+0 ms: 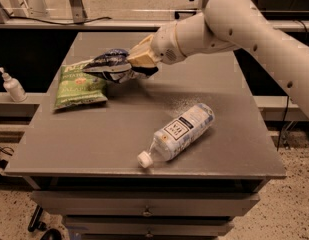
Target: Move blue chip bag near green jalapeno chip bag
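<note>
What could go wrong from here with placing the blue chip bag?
The gripper holds the blue chip bag lifted over the green jalapeno chip bag, at its right edge. Released here, it may land on top rather than beside.
Lowering leftward could shove that bag toward the table's left edge.
The plastic bottle lies on its side near the front edge; a low retreat might roll it off.

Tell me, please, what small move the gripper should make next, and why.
Probably lower it straight down and let go. The gripper is shut on the blue chip bag, holding it above the table at the right edge of the green jalapeno chip bag. The green bag lies partly beneath, so a short descent should leave the bags partly overlapping.
</note>
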